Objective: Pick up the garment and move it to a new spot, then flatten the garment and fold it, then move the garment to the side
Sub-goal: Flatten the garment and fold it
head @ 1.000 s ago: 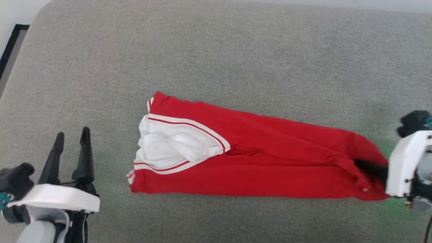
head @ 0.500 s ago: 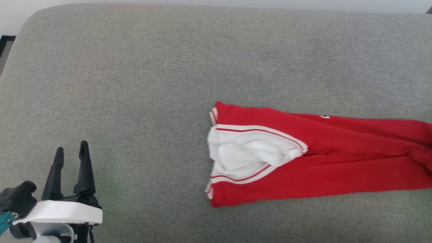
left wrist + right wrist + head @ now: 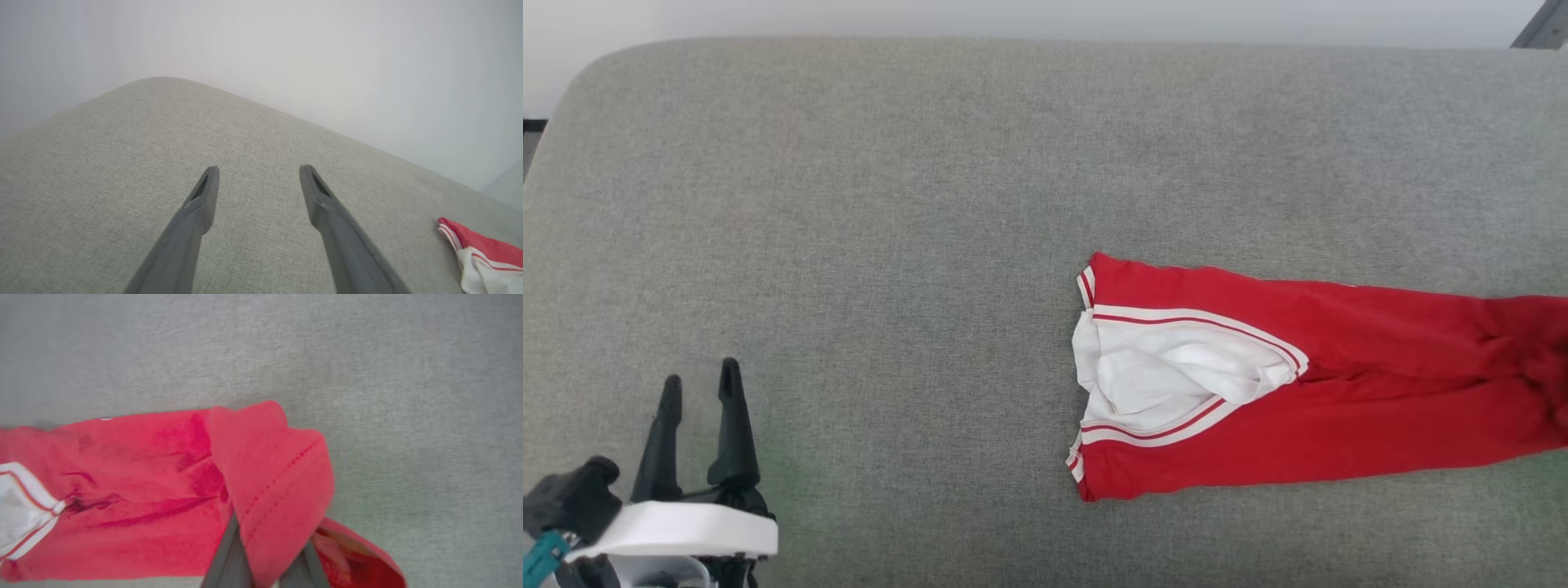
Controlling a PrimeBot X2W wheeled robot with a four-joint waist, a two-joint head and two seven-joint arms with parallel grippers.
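Garment: red jersey shirt, folded into a long narrow band. White sleeve with red-and-white striped trim at its left end; no lettering on the faces that show.

Location: flat on the grey cushion, right of centre in the head view, running off that view's right edge. Sleeve end at the lower right of the left wrist view.

Right gripper: fingers pinched together on the hem end of the garment. A flap of red cloth with a stitched hem drapes over the fingers and hides their tips.

Left gripper: fingers spread wide, holding nothing, over bare cushion and well apart from the garment.

Handling, as judged: light, soft, limp knit with no stiffness of its own. Not fragile or slippery. Any unsupported length will likely sag, and the stacked layers can slide apart. The woven cushion probably grips the cloth, so a drag from one end may stretch the band or open the fold.

Hold points, as judged: the hem end, pinched through all layers, as taken now. A second hold would best sit at the sleeve end, on the thick folded edge beside the striped trim, not on the loose white sleeve.
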